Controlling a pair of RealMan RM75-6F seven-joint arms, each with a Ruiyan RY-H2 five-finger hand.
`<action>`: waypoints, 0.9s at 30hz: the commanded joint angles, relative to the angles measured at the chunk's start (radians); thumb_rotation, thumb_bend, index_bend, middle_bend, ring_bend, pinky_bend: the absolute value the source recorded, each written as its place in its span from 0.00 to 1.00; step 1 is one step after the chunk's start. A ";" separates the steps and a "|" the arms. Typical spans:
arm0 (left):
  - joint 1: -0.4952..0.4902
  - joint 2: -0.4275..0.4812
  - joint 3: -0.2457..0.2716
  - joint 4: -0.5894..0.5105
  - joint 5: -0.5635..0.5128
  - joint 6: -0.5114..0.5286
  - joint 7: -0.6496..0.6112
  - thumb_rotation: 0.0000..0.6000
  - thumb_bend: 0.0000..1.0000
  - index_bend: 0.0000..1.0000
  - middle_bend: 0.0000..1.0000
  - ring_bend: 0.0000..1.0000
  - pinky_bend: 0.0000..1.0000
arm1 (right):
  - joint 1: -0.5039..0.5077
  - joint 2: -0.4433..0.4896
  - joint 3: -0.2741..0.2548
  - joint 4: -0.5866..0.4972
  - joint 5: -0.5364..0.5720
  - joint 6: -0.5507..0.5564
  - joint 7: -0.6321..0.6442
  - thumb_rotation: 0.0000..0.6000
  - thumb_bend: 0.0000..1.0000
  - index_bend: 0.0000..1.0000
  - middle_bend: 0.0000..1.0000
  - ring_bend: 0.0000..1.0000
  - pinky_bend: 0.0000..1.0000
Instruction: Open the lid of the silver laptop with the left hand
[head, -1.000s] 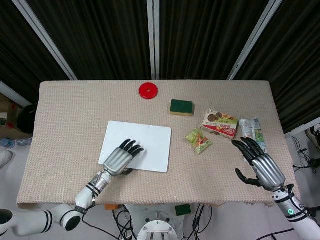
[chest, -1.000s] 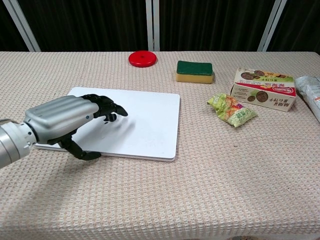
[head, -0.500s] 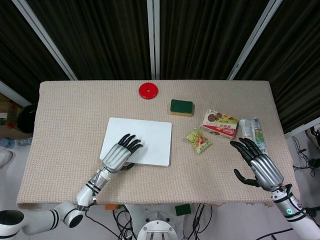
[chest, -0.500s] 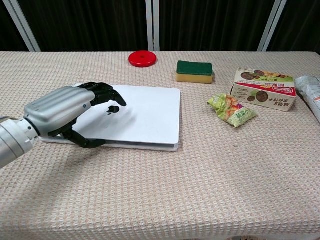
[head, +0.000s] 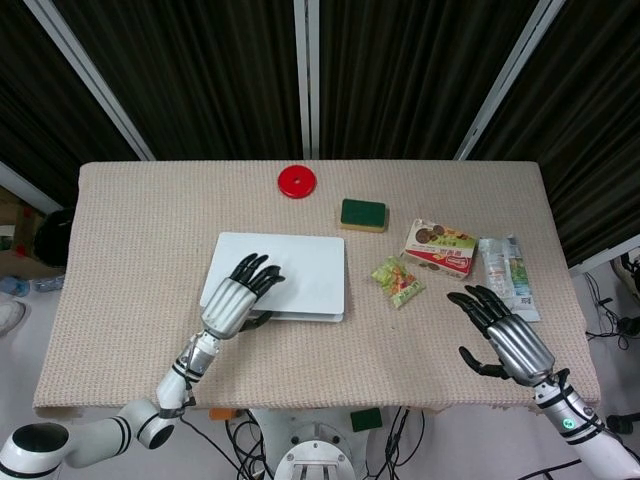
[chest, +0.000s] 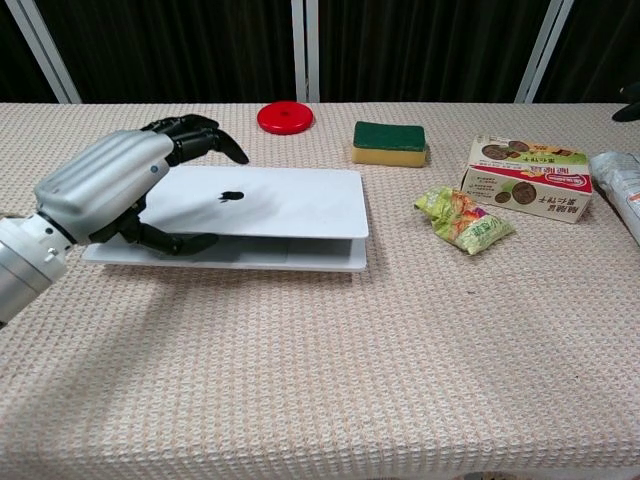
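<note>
L hand (chest: 110, 190) grips near-left edge of silver laptop (chest: 280, 205) lid, thumb under, fingers (head: 255, 272) over top; lid raised a crack off base. Laptop sits left of table centre. Far right, R hand (head: 500, 335) hovers w/ fingers spread, holding nothing, near snack packet (head: 397, 281).

My left hand (chest: 105, 190) has risen toward the upper left of the chest view, thumb under the front edge, and the laptop (chest: 270, 215) lid, flat a second ago, is now lifted clear of the base. My right hand (head: 498, 335) has drifted slightly leftward in the head view's lower right, still near the packets.
</note>
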 joint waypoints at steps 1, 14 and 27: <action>-0.006 -0.010 -0.021 0.007 -0.003 0.022 -0.011 1.00 0.76 0.26 0.21 0.08 0.11 | 0.027 -0.008 -0.016 -0.011 -0.004 -0.064 -0.018 1.00 0.44 0.00 0.08 0.00 0.00; -0.027 0.009 -0.040 -0.016 -0.012 0.033 0.001 1.00 0.76 0.26 0.21 0.08 0.11 | 0.183 -0.119 0.018 -0.043 0.043 -0.335 -0.104 1.00 0.61 0.00 0.05 0.00 0.00; -0.031 0.014 -0.040 -0.027 -0.023 0.033 0.009 1.00 0.76 0.26 0.21 0.08 0.11 | 0.272 -0.219 0.072 0.002 0.112 -0.418 -0.104 1.00 0.61 0.00 0.03 0.00 0.00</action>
